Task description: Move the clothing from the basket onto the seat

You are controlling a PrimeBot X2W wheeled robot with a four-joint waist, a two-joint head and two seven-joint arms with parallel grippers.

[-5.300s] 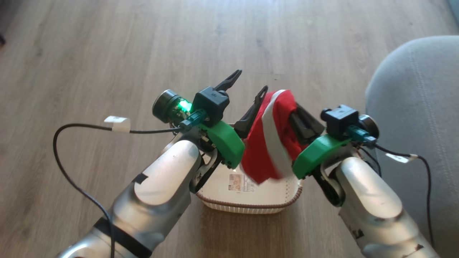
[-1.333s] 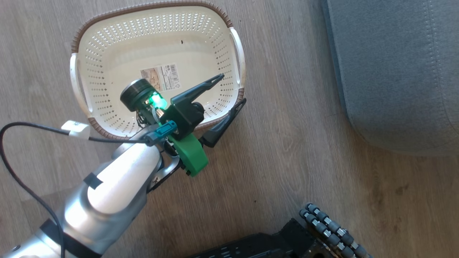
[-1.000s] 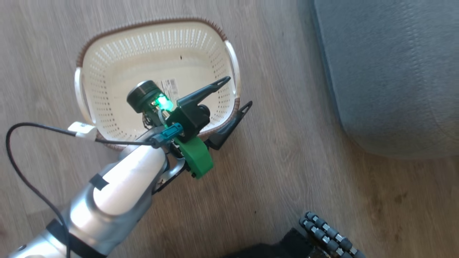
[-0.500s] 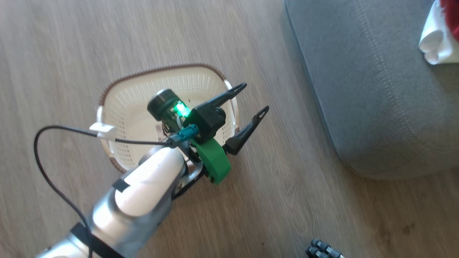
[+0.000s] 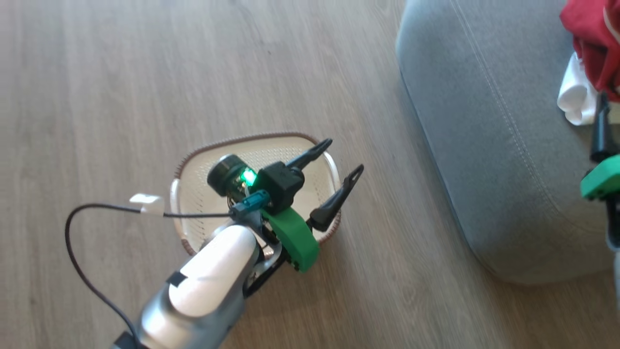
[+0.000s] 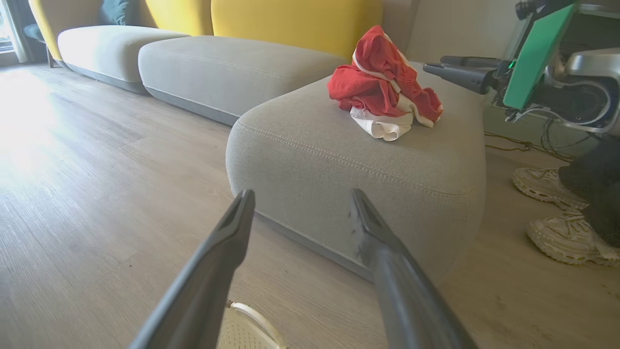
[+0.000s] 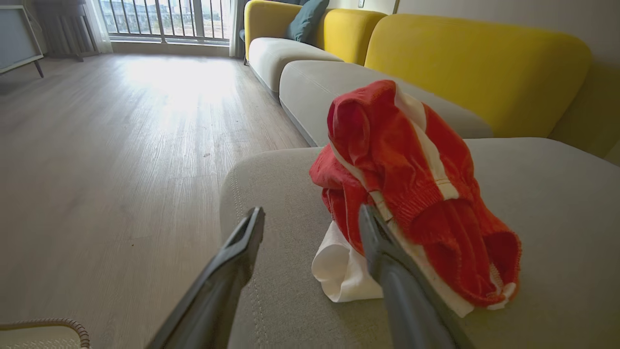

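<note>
Your clothing [image 7: 411, 194] is lying in a crumpled red-and-white heap on top of the grey seat [image 7: 533, 203], so the transfer is looking done, as far as the pics are showing. R gripper [image 7: 311, 210] is hanging over the seat w/ fingers spread wide, gripping nothing; one finger is sitting right at the heap's edge, can't tell if it's touching. L gripper [image 5: 344, 155] is also standing wide & empty, hovering off the seat, above the basket [image 5: 196, 191], which is sitting on the wood floor [image 5: 121, 72] near the seat but not touching it. What's showing of the basket's inside is looking bare, but the L arm [image 5: 208, 281] is covering part of it, so I'm not calling it fully empty. I'm judging there's nothing left except pulling the R arm clear of the seat w/o snagging the fabric, & you're maybe wanting a quick look at the basket's hidden bit.
</note>
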